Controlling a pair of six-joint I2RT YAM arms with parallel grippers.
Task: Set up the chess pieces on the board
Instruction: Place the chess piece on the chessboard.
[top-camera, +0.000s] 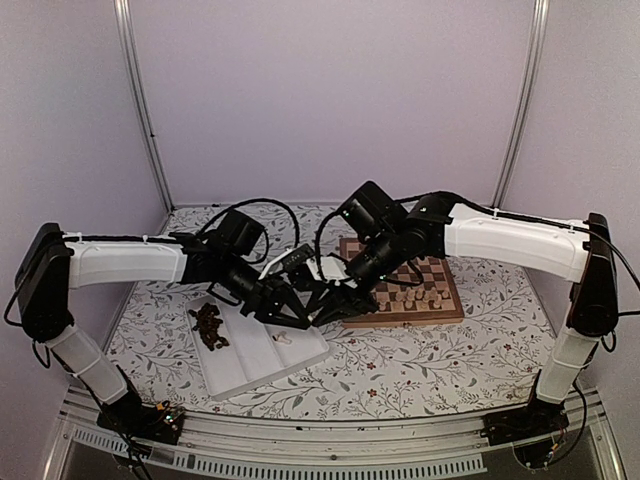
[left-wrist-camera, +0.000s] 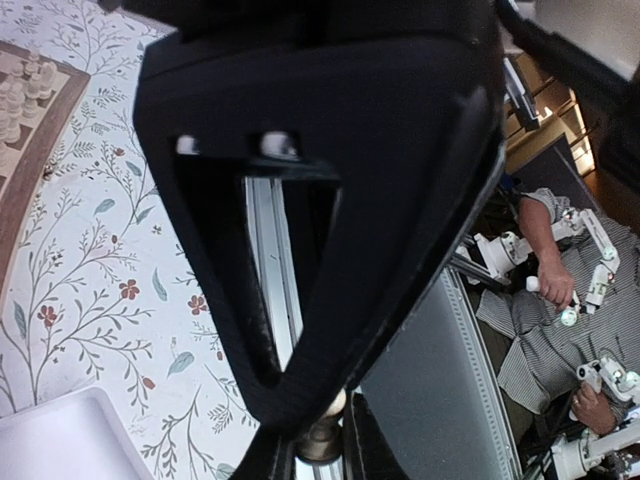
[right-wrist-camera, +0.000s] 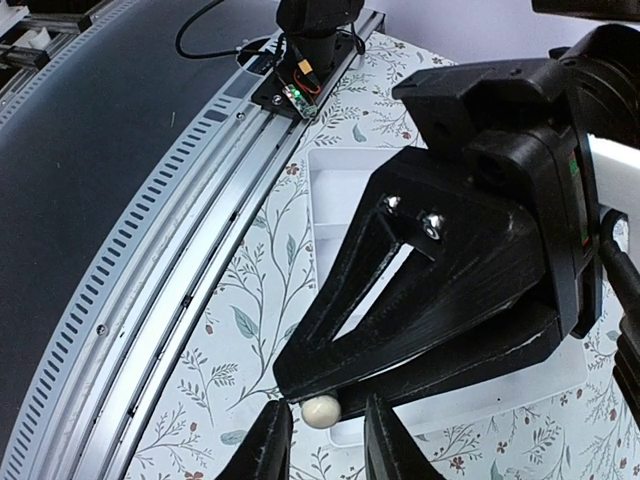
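Note:
My left gripper (top-camera: 300, 318) is shut on a pale cream pawn (right-wrist-camera: 321, 411), held in the air between the white tray and the board (top-camera: 405, 318). In the left wrist view the pawn (left-wrist-camera: 322, 438) sits pinched between the left gripper's (left-wrist-camera: 322, 458) fingers. My right gripper (right-wrist-camera: 330, 445) faces it tip to tip; its fingers stand on either side of the pawn's round head with a small gap on each side, so it is open. Several chess pieces (top-camera: 415, 290) stand on the board's near rows. Cream pieces (left-wrist-camera: 25, 85) show on the board's corner (left-wrist-camera: 25, 200).
The white three-compartment tray (top-camera: 250, 365) lies left of the board, with a pile of dark brown pieces (top-camera: 208, 326) and one cream piece (top-camera: 283, 339) in it. A metal rail (right-wrist-camera: 200, 220) runs along the table's near edge. Flowered cloth covers the table.

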